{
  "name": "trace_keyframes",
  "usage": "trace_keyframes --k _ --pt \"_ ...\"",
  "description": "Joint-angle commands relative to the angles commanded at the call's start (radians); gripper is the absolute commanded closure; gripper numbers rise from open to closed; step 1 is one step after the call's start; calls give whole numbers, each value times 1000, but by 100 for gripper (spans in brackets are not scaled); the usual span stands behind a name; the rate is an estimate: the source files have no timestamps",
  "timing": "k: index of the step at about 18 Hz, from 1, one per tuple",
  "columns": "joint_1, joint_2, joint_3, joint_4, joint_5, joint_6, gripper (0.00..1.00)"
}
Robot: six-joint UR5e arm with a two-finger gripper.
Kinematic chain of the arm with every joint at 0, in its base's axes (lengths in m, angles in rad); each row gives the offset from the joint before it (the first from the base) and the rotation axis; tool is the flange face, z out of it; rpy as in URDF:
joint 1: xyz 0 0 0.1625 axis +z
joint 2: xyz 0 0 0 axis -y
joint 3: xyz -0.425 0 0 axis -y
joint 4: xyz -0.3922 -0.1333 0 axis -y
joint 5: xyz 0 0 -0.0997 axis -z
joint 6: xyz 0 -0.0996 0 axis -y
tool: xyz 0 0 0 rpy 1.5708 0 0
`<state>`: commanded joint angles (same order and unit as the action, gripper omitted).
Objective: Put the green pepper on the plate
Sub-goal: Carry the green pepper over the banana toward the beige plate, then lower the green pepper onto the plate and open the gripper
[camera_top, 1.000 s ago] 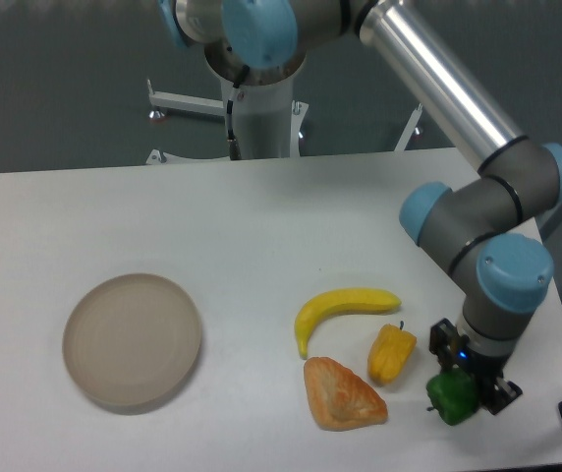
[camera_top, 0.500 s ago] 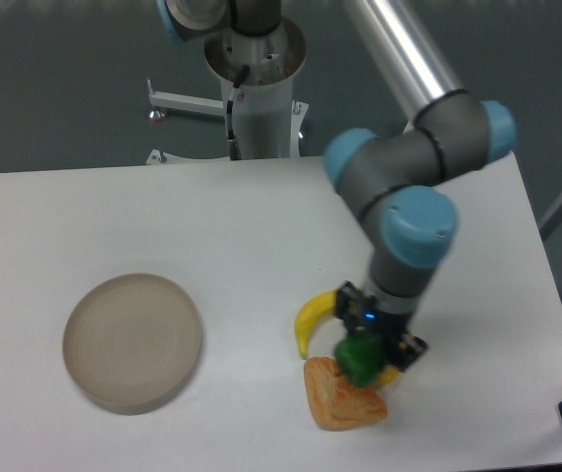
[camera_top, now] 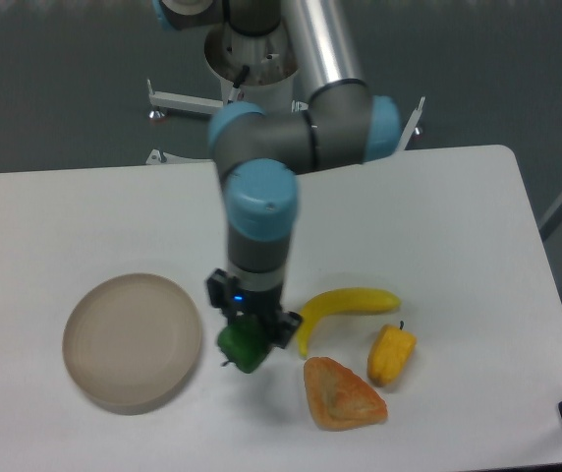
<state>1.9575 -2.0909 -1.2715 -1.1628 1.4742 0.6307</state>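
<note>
The green pepper [camera_top: 241, 345] hung in the gripper [camera_top: 250, 334], which was closed on its upper part with the jaws on either side, so that the fruit appeared held clear of the table [camera_top: 114, 216], though its height could not be read surely. It sat just to the right of the plate [camera_top: 132, 340], close to that dish's right rim but not over it. The plate lay to the left of the gripper at about the same depth in the scene, so the remaining travel looked to be a short move leftward, followed by a descent and a release. The pepper was lumpy and round with no clear long axis, so its turn probably mattered little for setting it down. To the right lay the banana [camera_top: 345, 306], the orange-yellow pepper [camera_top: 391, 355] and a pastry [camera_top: 343, 394], all behind the direction of travel. The plate's interior looked bare.
</note>
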Motion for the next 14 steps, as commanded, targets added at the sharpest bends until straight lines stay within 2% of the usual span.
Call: trace_keyframes --k 3,6,14 --pt "-48 2 -38 57 2 -52 62" --pt "-89 -6 -65 106 67 -86 62" --pt "-127 -43 -81 117 94 -115 62"
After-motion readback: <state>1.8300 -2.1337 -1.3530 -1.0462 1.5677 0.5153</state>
